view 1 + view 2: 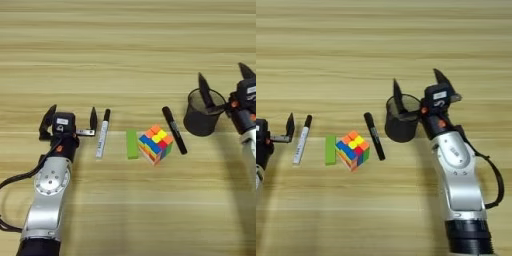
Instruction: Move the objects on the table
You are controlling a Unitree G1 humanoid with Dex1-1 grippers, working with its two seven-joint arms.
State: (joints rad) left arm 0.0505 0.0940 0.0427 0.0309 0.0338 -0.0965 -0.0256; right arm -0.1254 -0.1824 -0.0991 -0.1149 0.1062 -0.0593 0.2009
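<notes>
Both arms share one build: a silver-grey metal forearm shell, a black cuff at its 6 o'clock end and a black wrist block carrying an orange dot. The left gripper (70, 120) has two pointed black fingers and a small white label on top. The right gripper (417, 92) bears a white mark, perhaps a printed label. Black cables loop beside each forearm, and the left forearm shows a round screw-ringed disc.
</notes>
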